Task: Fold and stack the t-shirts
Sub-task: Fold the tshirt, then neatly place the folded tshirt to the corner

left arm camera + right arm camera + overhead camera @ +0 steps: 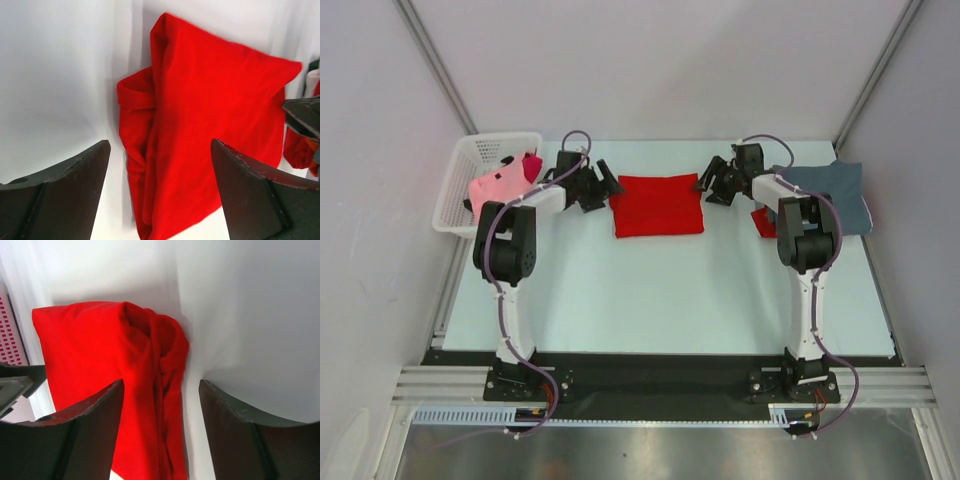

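No writing, label, brand, number or sign can be read anywhere here, not on the shirts, the basket, the arms or the table.

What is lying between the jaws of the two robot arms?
A folded red t-shirt and nothing else. The top view shows it plainly.

The left arm (510, 315) and right arm (807, 310) share white links, bulky black joint housings and a looping purple cable (576, 134); the jaws are matte black wedges.
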